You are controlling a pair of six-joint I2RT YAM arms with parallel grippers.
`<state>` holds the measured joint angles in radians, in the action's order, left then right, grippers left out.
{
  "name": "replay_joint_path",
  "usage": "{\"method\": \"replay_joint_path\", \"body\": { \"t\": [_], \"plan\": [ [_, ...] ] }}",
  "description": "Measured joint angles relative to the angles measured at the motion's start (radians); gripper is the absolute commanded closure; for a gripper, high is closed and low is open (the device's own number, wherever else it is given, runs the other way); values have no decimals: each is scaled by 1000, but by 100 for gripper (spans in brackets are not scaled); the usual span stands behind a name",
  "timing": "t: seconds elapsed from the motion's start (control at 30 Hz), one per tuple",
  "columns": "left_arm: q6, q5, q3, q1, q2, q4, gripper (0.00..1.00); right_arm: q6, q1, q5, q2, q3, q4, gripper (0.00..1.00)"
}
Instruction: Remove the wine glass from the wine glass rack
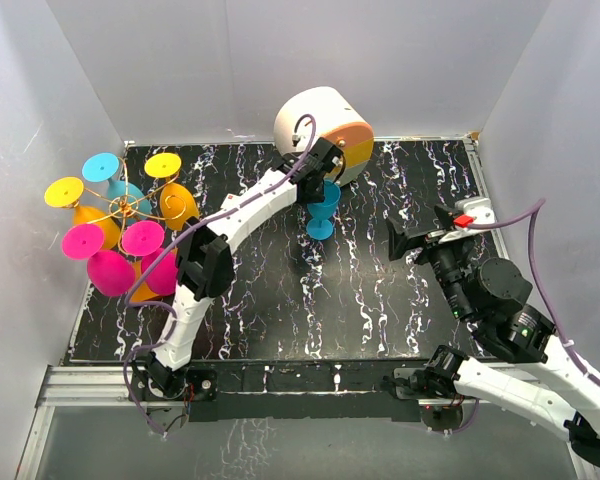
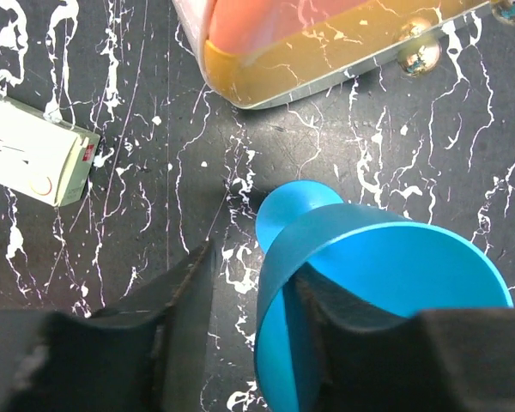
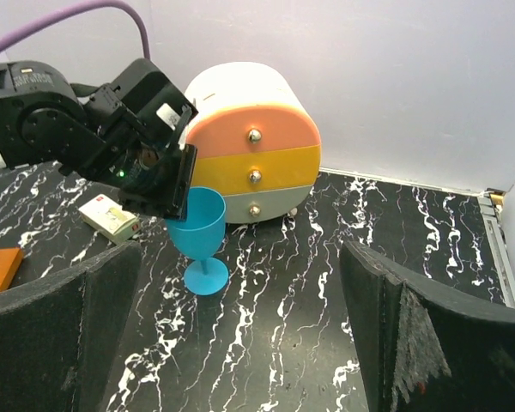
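Observation:
A blue wine glass (image 1: 322, 210) stands upright on the black marbled table, its foot (image 3: 206, 276) down, in front of the round drawer cabinet. My left gripper (image 1: 325, 170) is open at its rim. In the left wrist view, one finger (image 2: 326, 309) is inside the bowl (image 2: 386, 266) and the other finger (image 2: 184, 292) is outside, with table showing between it and the glass wall. The wine glass rack (image 1: 127, 208) stands at the far left with several yellow, cyan, magenta and orange glasses hanging from its golden hooks. My right gripper (image 3: 240, 335) is wide open and empty, to the right of the glass.
The white-and-orange round drawer cabinet (image 1: 325, 125) stands at the back, just behind the blue glass. A small white box (image 3: 107, 217) lies left of the glass. A white piece with a red tab is part of my right wrist. White walls enclose the table.

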<state>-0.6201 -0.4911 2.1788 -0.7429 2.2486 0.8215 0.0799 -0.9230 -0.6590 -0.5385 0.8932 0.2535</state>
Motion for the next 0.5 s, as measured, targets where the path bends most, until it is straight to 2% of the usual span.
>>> {"method": "replay_joint_path", "body": {
  "t": [0.33,0.5],
  "plan": [
    [33,109,76,7,-24,35,27,-7,0,6,-25,-8,3,2],
    [50,244,77,7,-194,38,18,-15,0,16,-35,-8,3,2]
  ]
}}
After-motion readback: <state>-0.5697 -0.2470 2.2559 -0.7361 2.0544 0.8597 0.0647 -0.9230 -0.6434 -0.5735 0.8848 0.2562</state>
